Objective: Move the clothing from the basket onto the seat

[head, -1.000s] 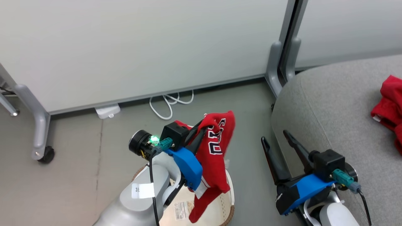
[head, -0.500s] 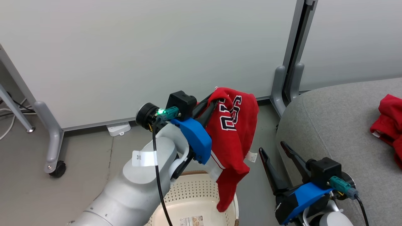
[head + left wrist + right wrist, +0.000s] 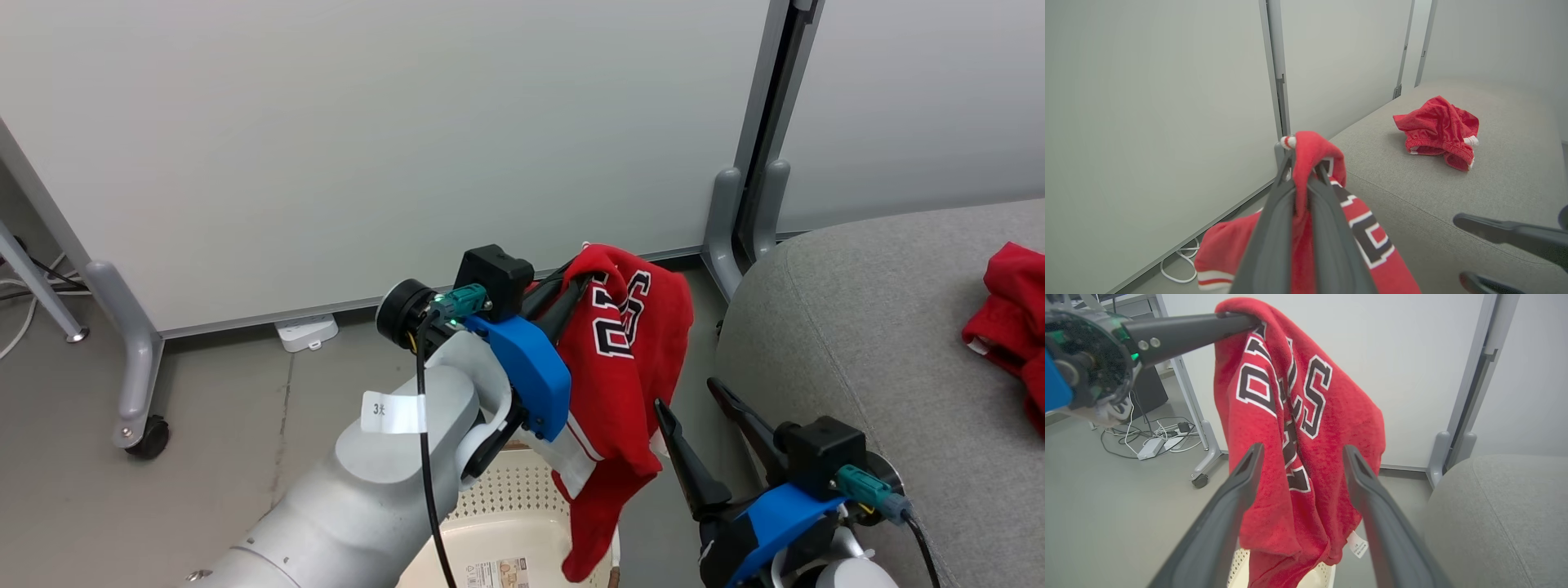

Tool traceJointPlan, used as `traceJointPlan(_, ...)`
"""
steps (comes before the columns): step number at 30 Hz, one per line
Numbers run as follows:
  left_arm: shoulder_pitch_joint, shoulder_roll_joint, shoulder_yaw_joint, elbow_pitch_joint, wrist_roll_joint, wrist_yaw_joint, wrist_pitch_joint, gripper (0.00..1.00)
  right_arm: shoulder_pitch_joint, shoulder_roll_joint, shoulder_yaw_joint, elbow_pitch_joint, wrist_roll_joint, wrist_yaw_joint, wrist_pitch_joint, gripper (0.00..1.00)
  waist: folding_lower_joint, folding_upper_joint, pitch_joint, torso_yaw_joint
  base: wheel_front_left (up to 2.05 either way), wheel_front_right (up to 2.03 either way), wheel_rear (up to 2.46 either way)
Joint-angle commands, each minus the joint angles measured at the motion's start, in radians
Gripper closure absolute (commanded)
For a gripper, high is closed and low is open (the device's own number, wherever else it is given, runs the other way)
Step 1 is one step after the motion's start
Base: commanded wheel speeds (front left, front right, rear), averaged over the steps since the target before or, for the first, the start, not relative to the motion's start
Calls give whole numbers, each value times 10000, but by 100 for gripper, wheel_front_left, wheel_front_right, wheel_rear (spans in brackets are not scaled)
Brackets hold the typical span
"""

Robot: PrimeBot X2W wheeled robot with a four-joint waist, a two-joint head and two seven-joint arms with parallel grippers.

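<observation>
The left gripper (image 3: 573,282) is pinching the red jersey (image 3: 629,359) tight and holding it up in the air. The bottom of the jersey is hanging over the right side of the cream basket (image 3: 522,492) on the floor. The right gripper (image 3: 687,394) is standing wide open with nothing in it, just right of the jersey. The big grey seat (image 3: 857,327) is sitting on the right. The other red garment (image 3: 1008,318) is lying on it, far to the right.

Left gripper (image 3: 581,279) carrying jersey (image 3: 629,367) higher off basket (image 3: 506,498), drifting right toward seat (image 3: 857,327); right gripper (image 3: 684,394) edging left, closer to hanging cloth.
</observation>
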Motion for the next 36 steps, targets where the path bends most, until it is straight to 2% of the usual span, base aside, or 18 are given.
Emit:
traceJointPlan(1, -202, -3, -117, -28, -93, 71, -76, 100, -31, -16, 131, 63, 109, 5, 39, 0, 0, -1, 35, 22, 0, 0, 0)
traceJointPlan(8, -414, -4, -478, -68, -430, 179, -207, 100, -877, -17, 750, 939, 323, 5, 184, 0, 0, -1, 196, 76, 0, 0, 0)
traceJointPlan(21, -588, -4, -1096, -306, -978, 329, -452, 100, -3394, -17, 2105, 4186, 956, 3, -295, 0, 0, -1, 388, 241, 0, 0, 0)
traceJointPlan(22, -605, -1, -1135, -301, -1022, 335, -465, 100, -3545, -17, 2194, 4463, 1019, 3, -351, 50, 0, -1, 385, 246, 0, 0, 0)
traceJointPlan(23, -615, -3, -1181, -291, -1063, 343, -482, 100, -3694, -17, 2275, 4705, 1063, 3, -439, 96, 0, -1, 380, 253, 0, 0, 0)
traceJointPlan(24, -622, -4, -1230, -288, -1089, 347, -486, 100, -3824, -17, 2342, 4918, 1127, 3, -537, 100, 0, -1, 372, 263, 0, 0, 0)
traceJointPlan(36, -696, -3, -1522, -180, -1435, 437, -597, 100, -4380, -17, 2937, 6257, 1693, 3, -1413, 100, 0, -1, 271, 229, 0, 0, 0)
